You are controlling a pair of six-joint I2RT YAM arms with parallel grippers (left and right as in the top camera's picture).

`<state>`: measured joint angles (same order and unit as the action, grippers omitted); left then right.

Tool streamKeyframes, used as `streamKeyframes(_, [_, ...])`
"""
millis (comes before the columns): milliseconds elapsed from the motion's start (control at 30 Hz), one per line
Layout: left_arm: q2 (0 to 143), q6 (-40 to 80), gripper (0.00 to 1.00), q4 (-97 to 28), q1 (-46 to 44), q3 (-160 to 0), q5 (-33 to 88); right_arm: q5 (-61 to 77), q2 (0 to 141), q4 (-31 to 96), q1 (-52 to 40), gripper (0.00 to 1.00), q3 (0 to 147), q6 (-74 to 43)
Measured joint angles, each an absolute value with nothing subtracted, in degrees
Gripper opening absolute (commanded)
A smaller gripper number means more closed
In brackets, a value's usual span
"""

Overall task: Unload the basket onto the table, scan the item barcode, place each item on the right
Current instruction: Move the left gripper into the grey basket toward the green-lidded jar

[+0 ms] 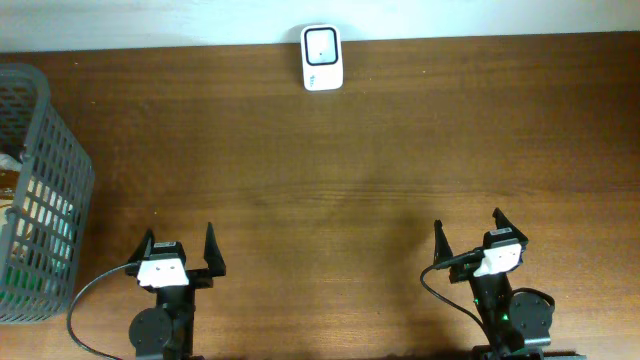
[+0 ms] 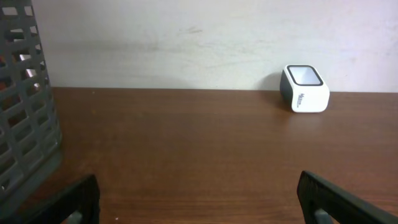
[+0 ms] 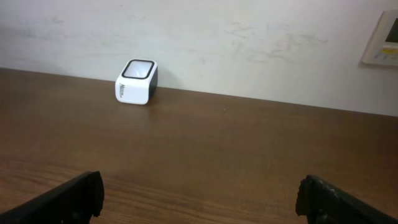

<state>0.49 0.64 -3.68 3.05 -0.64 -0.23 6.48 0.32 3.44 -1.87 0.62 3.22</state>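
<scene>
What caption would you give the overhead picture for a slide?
Ready to scan: left gripper and right gripper open, scanner at far edge of table, basket at left.

Soft, even light leaves a faint sheen on the tabletop (image 1: 350,150) ahead of the fingers (image 2: 339,205), which look blurred in both wrist views.

Dark wooden table (image 1: 350,150) — scuffed white wall (image 2: 186,37) behind
</scene>
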Motion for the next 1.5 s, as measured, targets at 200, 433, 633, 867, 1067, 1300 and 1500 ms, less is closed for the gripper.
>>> streamKeyframes(200, [0.6, 19.9, 0.99, -4.1, 3.6, -0.6, -5.0, 5.1, 4.8, 4.1, -1.9, 0.98, 0.7, -0.3])
streamKeyframes(433, [0.6, 21.1, 0.99, -4.1, 3.6, -0.6, -5.0, 5.1, 4.8, 4.1, -1.9, 0.98, 0.7, -0.9])
streamKeyframes(633, [0.6, 21.1, 0.99, -4.1, 3.6, -0.6, -5.1, 5.1, 4.8, 4.1, -1.9, 0.98, 0.7, -1.1])
streamKeyframes(867, [0.6, 21.1, 0.99, -4.0, 3.6, -0.6, -5.9, 5.1, 4.8, 4.1, -1.9, 0.98, 0.7, -1.1])
streamKeyframes(1067, [0.6, 21.1, 0.99, -3.9, 3.6, -0.6, -6.1, 5.1, 4.8, 4.1, -1.9, 0.98, 0.7, -1.1])
streamKeyframes(1300, [0.6, 21.1, 0.99, -3.6, 3.6, -0.6, -6.3, 5.1, 4.8, 4.1, -1.9, 0.98, 0.7, -1.1])
streamKeyframes(1500, [0.6, 16.2, 0.99, -4.2, 3.6, -2.8, -5.1, 5.1, 4.8, 4.1, -1.9, 0.98, 0.7, -1.1])
